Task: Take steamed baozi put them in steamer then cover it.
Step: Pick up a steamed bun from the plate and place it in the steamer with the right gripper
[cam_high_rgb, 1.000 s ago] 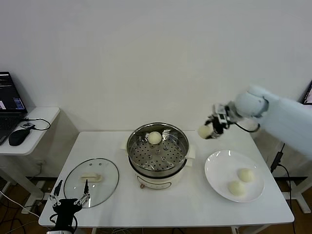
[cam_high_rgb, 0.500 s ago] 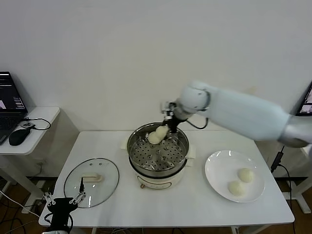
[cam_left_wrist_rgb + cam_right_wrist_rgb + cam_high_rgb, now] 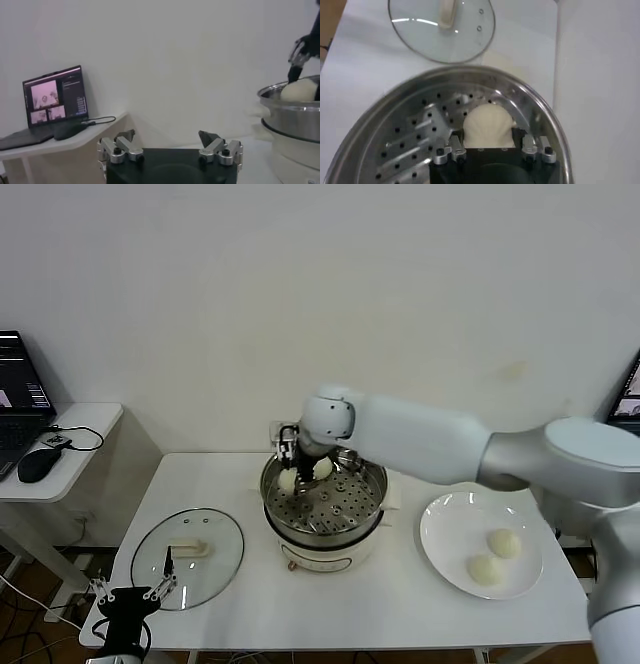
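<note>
Shiny perforated steel steamer, clear glass cover

right gripper clamps a baozi over the steamer tray; glass cover lies beyond

Bright, even indoor light; glare streaks on the glass lid (wrist views slightly soft), faint shadows.
</note>
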Tool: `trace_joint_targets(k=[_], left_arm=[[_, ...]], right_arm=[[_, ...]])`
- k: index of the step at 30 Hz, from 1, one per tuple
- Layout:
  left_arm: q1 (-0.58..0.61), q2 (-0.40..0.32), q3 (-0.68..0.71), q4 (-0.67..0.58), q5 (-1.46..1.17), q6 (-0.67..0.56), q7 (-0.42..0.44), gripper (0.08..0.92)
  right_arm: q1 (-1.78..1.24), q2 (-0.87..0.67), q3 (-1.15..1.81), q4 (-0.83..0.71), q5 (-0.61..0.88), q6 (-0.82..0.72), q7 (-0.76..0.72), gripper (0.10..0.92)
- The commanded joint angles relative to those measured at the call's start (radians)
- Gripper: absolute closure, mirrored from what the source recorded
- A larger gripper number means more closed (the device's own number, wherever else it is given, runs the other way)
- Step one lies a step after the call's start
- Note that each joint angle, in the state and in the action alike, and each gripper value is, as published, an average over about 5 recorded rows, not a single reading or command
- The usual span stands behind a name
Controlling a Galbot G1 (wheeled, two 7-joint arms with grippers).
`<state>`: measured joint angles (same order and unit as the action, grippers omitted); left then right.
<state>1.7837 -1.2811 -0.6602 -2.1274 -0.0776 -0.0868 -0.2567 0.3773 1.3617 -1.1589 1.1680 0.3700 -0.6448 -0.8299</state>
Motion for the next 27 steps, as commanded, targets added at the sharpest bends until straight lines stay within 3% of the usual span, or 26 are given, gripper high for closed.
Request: trace_joint_targets(k=[1,4,13,21,27], left_arm=[[-0.001,0.0,-0.001,0.001,0.0,0.0,0.0,0.177],[0.0,0.0,0.0,0.001,0.0,-0.001,0.0,0.177],[-0.002,0.0,0.003,-0.004,0.0,0.001,0.0,0.177],[-0.003,0.001,0.005,-0.023,0.0,0.012,0.003,0.177],[-0.001,0.004,0.013,-0.013,0.003,0.01,0.003,0.177]], right_arm=[[-0.04,0.072,-0.006,-0.073,-0.017,-0.011,0.015,0.425],[-0.046,0.069,-0.003,-0.082,-0.022,-0.012,0.019,0.407],[0.044,-0.043,0.023,0.013,-0.012,0.018,-0.064,0.214],[0.278,-0.352,-0.024,0.195,-0.066,0.174,-0.276,0.203],[0.322,-0.63,-0.076,0.365,-0.169,0.274,-0.351,0.203]])
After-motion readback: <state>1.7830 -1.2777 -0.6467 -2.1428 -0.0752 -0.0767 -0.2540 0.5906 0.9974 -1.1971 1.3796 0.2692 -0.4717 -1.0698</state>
